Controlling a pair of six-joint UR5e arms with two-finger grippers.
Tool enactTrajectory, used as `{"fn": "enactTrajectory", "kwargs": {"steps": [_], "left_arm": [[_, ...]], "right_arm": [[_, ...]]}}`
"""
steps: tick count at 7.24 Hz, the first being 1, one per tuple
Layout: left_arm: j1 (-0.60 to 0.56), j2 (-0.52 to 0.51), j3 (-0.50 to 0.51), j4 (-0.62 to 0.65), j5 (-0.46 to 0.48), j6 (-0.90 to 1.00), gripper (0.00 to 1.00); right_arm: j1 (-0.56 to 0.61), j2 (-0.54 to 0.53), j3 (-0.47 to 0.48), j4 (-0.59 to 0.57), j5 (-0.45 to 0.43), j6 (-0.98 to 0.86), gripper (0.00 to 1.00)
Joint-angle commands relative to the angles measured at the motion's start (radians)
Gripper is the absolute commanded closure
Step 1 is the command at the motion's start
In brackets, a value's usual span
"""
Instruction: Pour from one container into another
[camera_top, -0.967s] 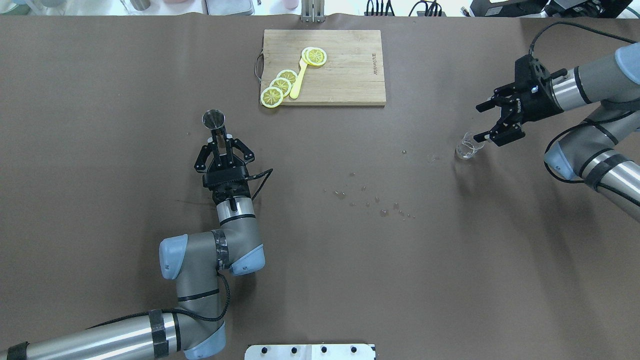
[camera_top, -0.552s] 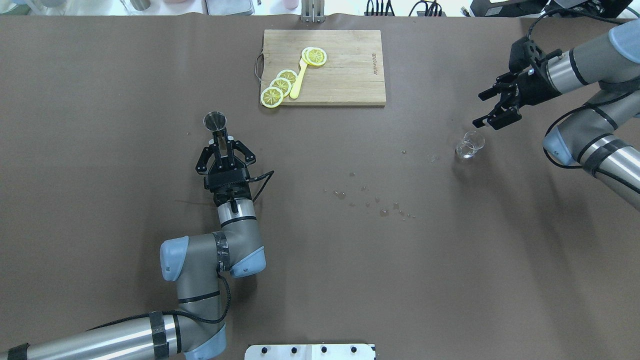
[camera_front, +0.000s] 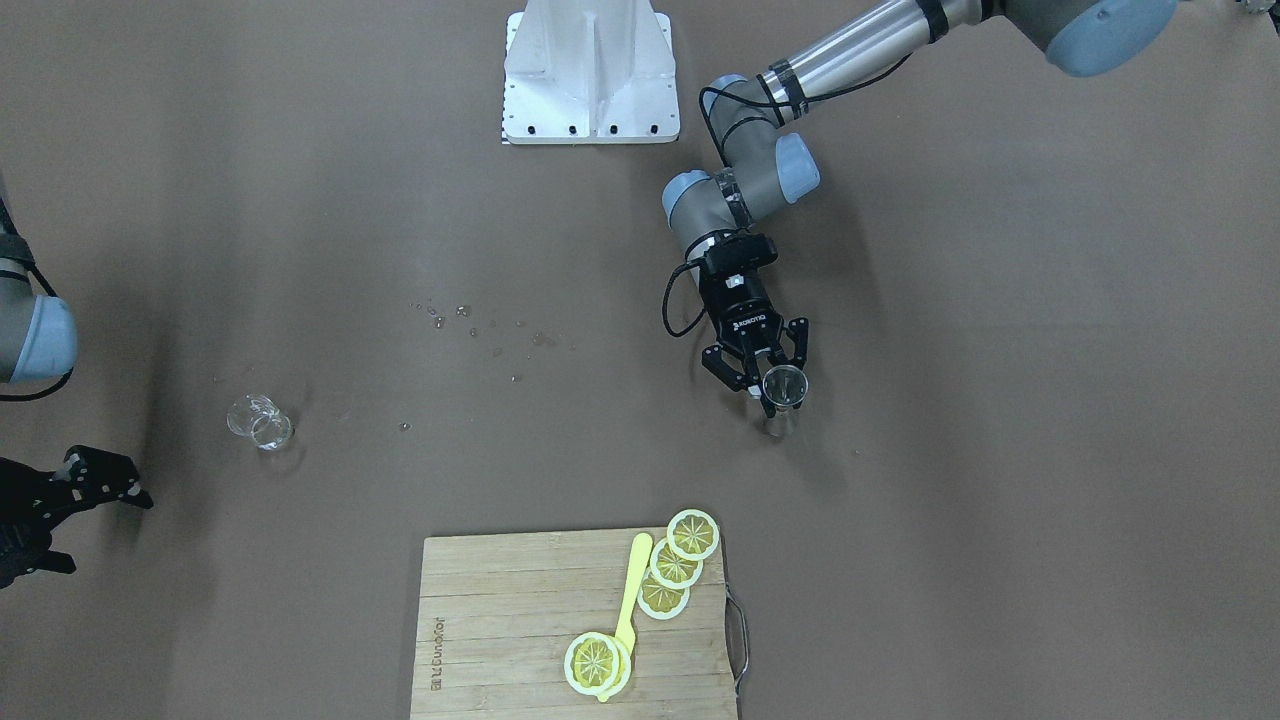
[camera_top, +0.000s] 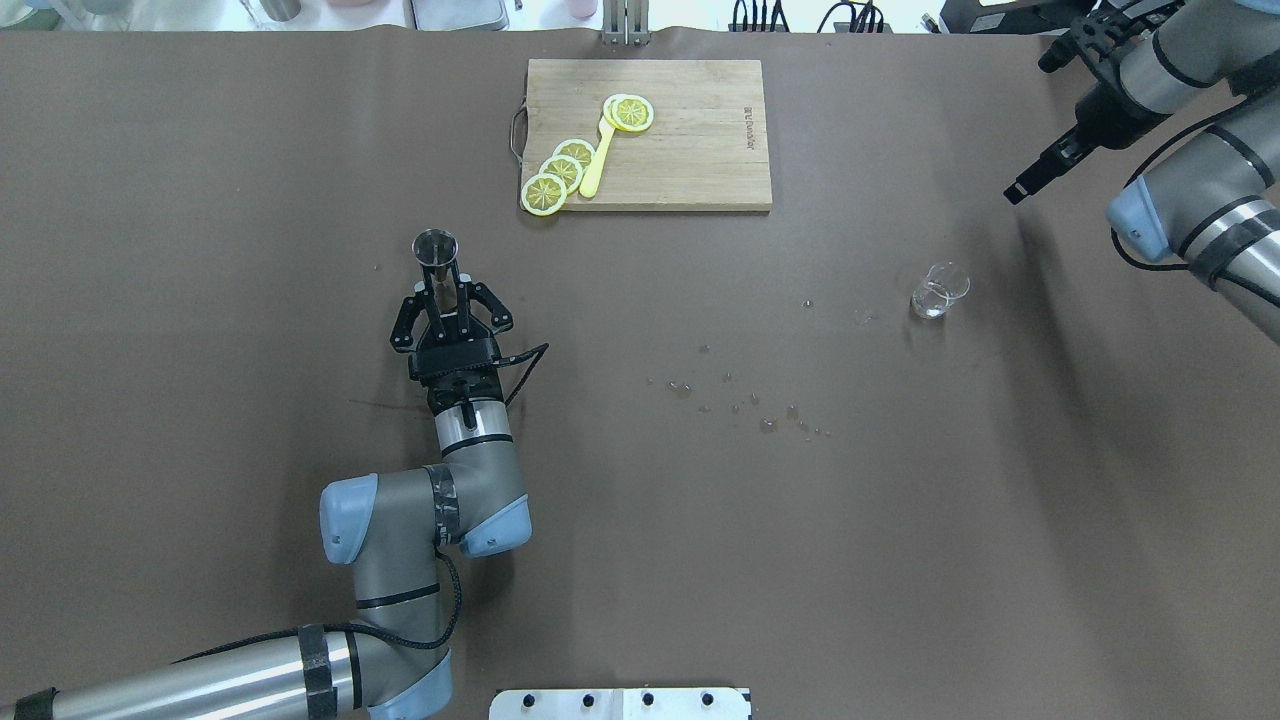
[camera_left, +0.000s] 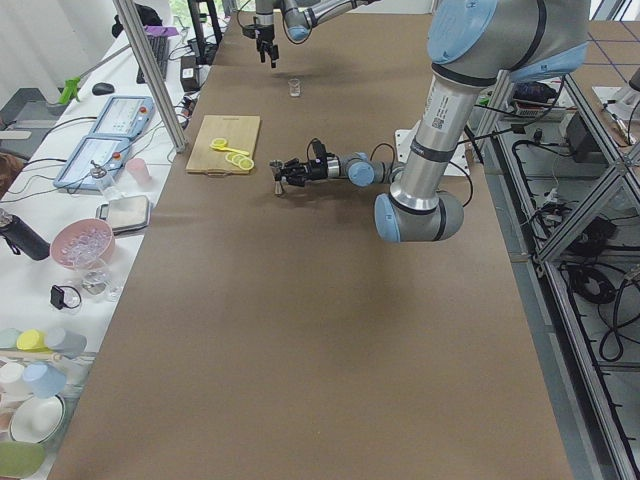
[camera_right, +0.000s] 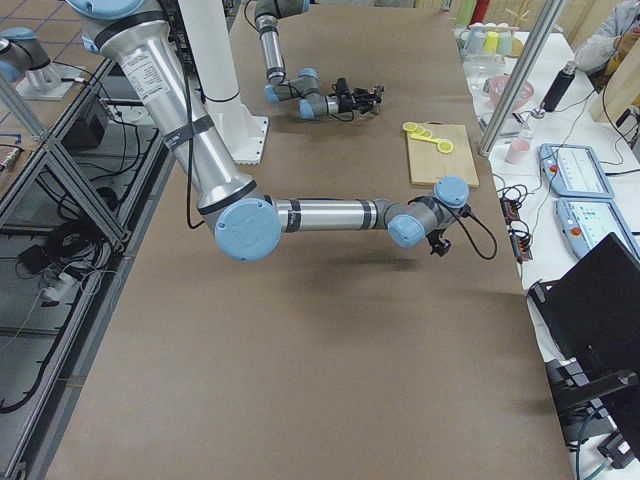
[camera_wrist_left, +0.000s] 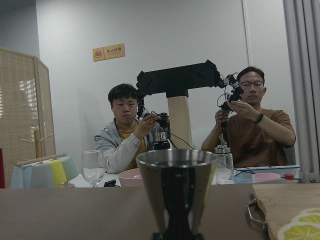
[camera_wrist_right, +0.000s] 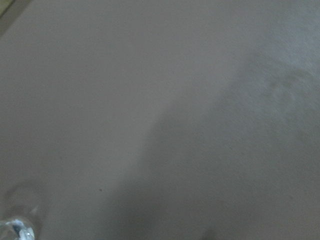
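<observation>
The metal jigger (camera_front: 785, 384) is being gripped upright at its narrow waist by the left claw (camera_front: 768, 392) (judged light, stiff, slippery), while the fragile glass beaker (camera_top: 938, 290) is being left on the surface (camera_top: 700, 520), clear of the spread right claw (camera_front: 105, 533).

Brown bench (camera_right: 330, 340) fills view. Right arm (camera_right: 330, 214), near and large, stretched level across bench, shadow under it. Right gripper (camera_right: 438, 243) hangs at its end, pointing down. Left arm (camera_right: 285, 85) far and small; left gripper (camera_right: 370, 95) aimed across bench, close to cutting board (camera_right: 440, 162). Yellow slices (camera_right: 425, 131) on board's far end. Pink cup (camera_right: 517, 151) beside metal post (camera_right: 520, 75), off bench.
</observation>
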Motion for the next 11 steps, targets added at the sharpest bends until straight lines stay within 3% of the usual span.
{"fn": "enactTrajectory", "kwargs": {"steps": [1,3,5,8,10,11], "left_arm": [[0.001,0.003,-0.003,0.01,0.0,0.0,0.53],[0.001,0.006,-0.009,0.01,0.0,0.0,0.53],[0.0,0.011,-0.011,0.01,0.016,0.0,0.53],[0.0,0.022,-0.022,0.01,0.016,0.002,0.53],[0.0,0.035,-0.04,0.01,0.016,0.002,0.53],[0.0,0.037,-0.04,0.012,0.016,0.002,0.53]], "right_arm": [[0.059,0.001,0.07,-0.267,-0.107,-0.01,0.0],[0.118,-0.001,0.135,-0.5,-0.184,-0.008,0.0],[0.161,-0.012,0.156,-0.595,-0.201,-0.002,0.0],[0.207,-0.145,0.286,-0.616,-0.199,0.006,0.0],[0.262,-0.284,0.383,-0.607,-0.17,0.001,0.0],[0.276,-0.379,0.481,-0.605,-0.162,-0.006,0.0]]}}
